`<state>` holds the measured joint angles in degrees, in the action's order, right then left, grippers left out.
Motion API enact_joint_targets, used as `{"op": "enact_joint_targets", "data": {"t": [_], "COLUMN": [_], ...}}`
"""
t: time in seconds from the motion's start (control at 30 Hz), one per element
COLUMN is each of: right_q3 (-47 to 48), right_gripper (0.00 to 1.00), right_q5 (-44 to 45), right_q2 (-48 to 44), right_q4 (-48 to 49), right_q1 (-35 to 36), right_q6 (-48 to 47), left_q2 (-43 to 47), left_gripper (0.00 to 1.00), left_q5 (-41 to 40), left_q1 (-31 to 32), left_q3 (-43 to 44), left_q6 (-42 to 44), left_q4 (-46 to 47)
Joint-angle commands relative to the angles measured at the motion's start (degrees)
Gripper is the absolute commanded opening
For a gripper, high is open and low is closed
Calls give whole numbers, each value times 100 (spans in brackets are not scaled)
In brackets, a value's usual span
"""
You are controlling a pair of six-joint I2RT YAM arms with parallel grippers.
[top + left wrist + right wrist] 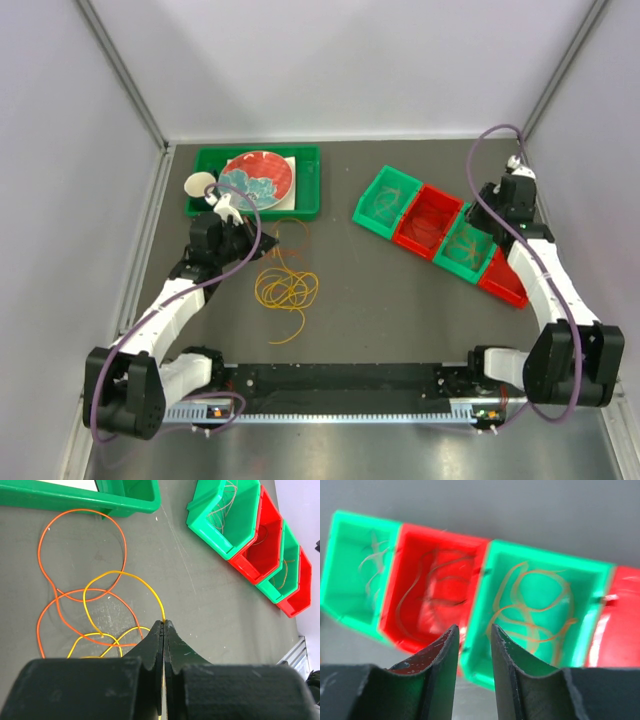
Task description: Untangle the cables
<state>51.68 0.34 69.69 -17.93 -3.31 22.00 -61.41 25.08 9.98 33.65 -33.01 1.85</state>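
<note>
The cables lie on the dark table: a yellow tangle [286, 288] with thin orange loops [292, 238] just behind it. In the left wrist view I see two orange loops [82, 555] and a yellow loop [120, 587] overlapping. My left gripper [164, 623] is shut on the yellow cable, which runs out from between its tips. In the top view the left gripper [243, 240] sits just left of the tangle. My right gripper [472, 630] is open and empty, hovering over the bins at the right [492, 222].
A row of green and red bins [428, 220] stands at the right, several with thin cables inside [535, 605]. A green tray [305, 205] with a red patterned plate [258, 178] stands at the back left. Grey walls close in both sides.
</note>
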Motion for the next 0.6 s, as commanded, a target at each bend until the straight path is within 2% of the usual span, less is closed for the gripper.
{"op": "enact_joint_targets", "data": {"t": [0.0, 0.13, 0.23, 0.33, 0.43, 0.53, 0.57], "right_q3": [-185, -237, -351, -404, -475, -501, -510], "right_gripper": [32, 33, 37, 40, 40, 40, 40], "right_q5": [-342, -53, -51, 159, 194, 204, 195], "right_q2": [-430, -527, -518, -457, -351, -237, -219], "right_q4": [466, 484, 563, 563, 616, 633, 651], "right_q1": [663, 1707, 2184, 2457, 2712, 2827, 2836], "right_q6": [314, 445, 559, 595, 613, 630, 639], "left_q2": [76, 76, 33, -178, -389, -425, -407], "left_gripper": [0, 0, 0, 0, 0, 7, 15], "left_q5": [41, -21, -318, -652, -680, -837, -1012], "left_q1": [22, 13, 22, 22, 30, 144, 206], "left_q3": [177, 177, 221, 423, 511, 502, 511], "left_q6": [23, -12, 40, 181, 252, 304, 331], "left_q4": [176, 141, -61, -684, -931, -1045, -1107]}}
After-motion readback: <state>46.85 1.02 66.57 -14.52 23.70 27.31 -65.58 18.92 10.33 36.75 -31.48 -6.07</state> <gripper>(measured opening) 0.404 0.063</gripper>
